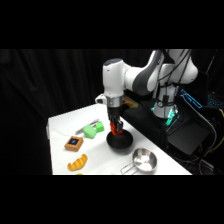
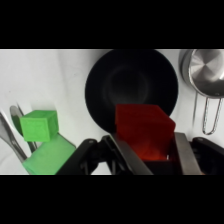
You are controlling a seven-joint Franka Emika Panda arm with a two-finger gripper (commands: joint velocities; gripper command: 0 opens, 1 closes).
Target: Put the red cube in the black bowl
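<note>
The red cube [image 2: 144, 131] is held between my gripper's [image 2: 150, 150] two fingers, which are shut on its sides. It hangs just above the black bowl [image 2: 131, 82], over the bowl's near rim in the wrist view. From the side, the gripper [image 1: 115, 131] comes straight down over the black bowl [image 1: 120, 141], and the red cube [image 1: 115, 130] shows as a small red spot at the fingertips, right above the bowl's rim.
A shiny silver pan with a handle [image 1: 143, 161] [image 2: 206, 72] lies right of the bowl. Green blocks [image 1: 93, 130] [image 2: 37, 125] sit to its left, with metal tongs [image 2: 11, 135] beside them. An orange-brown block with a blue top [image 1: 73, 143] and a croissant [image 1: 77, 162] lie nearer the table's front.
</note>
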